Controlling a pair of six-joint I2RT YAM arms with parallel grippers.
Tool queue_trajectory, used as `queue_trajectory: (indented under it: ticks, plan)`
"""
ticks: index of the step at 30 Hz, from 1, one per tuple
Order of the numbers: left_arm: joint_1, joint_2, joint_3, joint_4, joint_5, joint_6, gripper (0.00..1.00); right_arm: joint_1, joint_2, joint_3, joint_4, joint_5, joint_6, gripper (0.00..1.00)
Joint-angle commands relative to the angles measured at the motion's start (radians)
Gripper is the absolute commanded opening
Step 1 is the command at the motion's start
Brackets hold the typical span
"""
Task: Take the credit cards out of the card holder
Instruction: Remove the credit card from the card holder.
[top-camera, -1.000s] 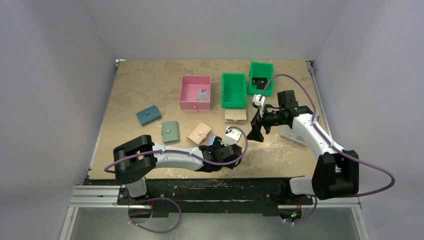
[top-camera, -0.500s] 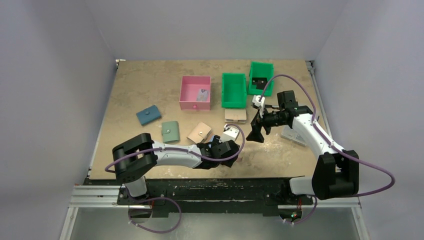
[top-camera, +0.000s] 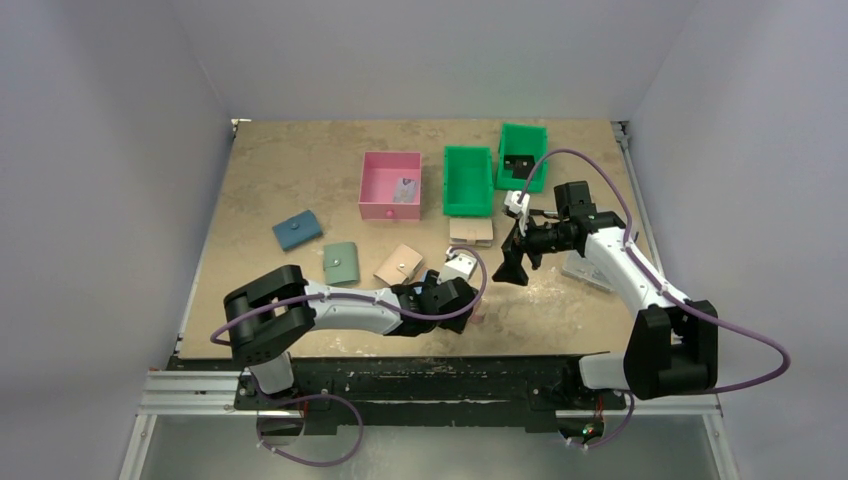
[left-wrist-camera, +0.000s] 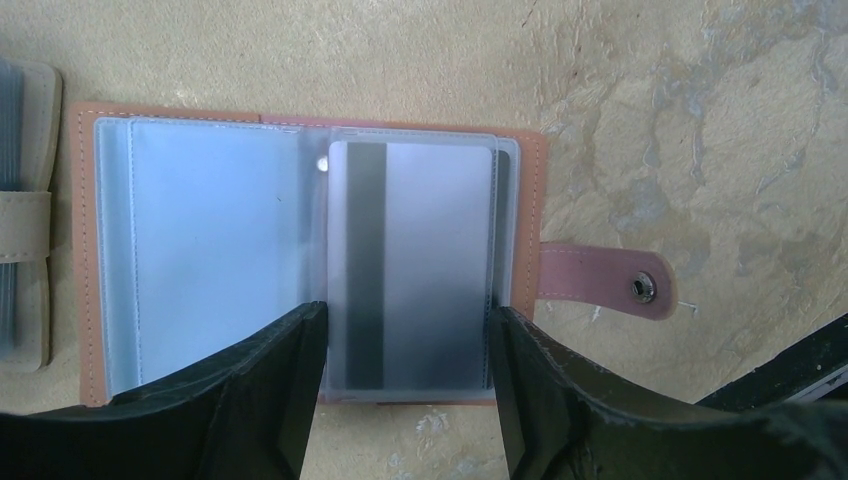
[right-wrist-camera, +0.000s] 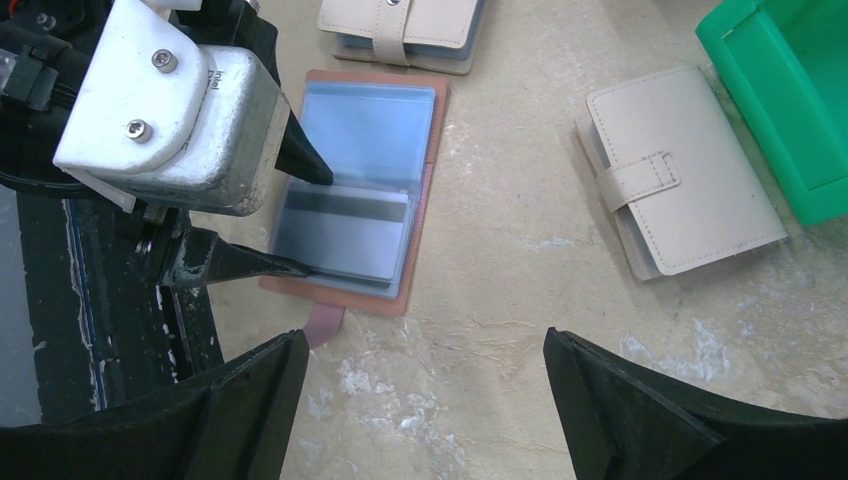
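Observation:
The card holder (left-wrist-camera: 88, 250) lies open on the table, terracotta leather with light blue lining and a snap strap (left-wrist-camera: 605, 280). A pale grey credit card (left-wrist-camera: 420, 250) with a dark stripe sits in its clear right-hand sleeve. My left gripper (left-wrist-camera: 405, 310) has one finger against each long edge of that card at its near end. The right wrist view shows the same: the card holder (right-wrist-camera: 420, 230) and card (right-wrist-camera: 345, 235) between the left fingers (right-wrist-camera: 305, 165). My right gripper (right-wrist-camera: 425, 340) hovers open over bare table just right of the holder. No black card shows.
Beige snap wallets (right-wrist-camera: 680, 190) (right-wrist-camera: 400, 25) lie close to the holder. Further back stand a pink box (top-camera: 390, 185) and two green bins (top-camera: 468, 180) (top-camera: 522, 155). A blue wallet (top-camera: 297, 231), a sage green one (top-camera: 340, 262) and a beige one (top-camera: 398, 265) lie left. The black front rail is close.
My left gripper has shifted slightly back over the open card holder and its jaws have narrowed a touch onto the card. The right arm has not moved.

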Motion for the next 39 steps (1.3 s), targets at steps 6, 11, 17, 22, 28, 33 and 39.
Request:
queue_trajectory:
  ticks: [6, 11, 17, 22, 28, 33, 39]
  plan:
    - [0.026, -0.015, -0.058, 0.043, 0.029, 0.003, 0.55, -0.003, -0.001, 0.042, -0.005, -0.003, -0.016, 0.99]
    - [0.042, -0.042, -0.086, 0.070, 0.049, -0.002, 0.43, -0.002, 0.001, 0.042, -0.006, -0.003, -0.016, 0.99]
    - [0.102, -0.105, -0.191, 0.231, 0.177, -0.036, 0.33, -0.003, 0.005, 0.040, -0.011, -0.006, -0.016, 0.99]
    - [0.146, -0.158, -0.276, 0.357, 0.271, -0.074, 0.27, -0.003, 0.023, 0.037, -0.016, -0.022, -0.016, 0.99]
    - [0.173, -0.172, -0.312, 0.419, 0.329, -0.091, 0.21, 0.004, 0.081, 0.048, -0.054, -0.056, -0.020, 0.99]
    - [0.191, -0.170, -0.343, 0.454, 0.347, -0.114, 0.06, 0.094, 0.107, 0.027, -0.014, -0.009, 0.019, 0.99]
    - [0.211, -0.179, -0.394, 0.488, 0.349, -0.157, 0.00, 0.207, 0.182, 0.028, 0.057, 0.052, 0.118, 0.99]
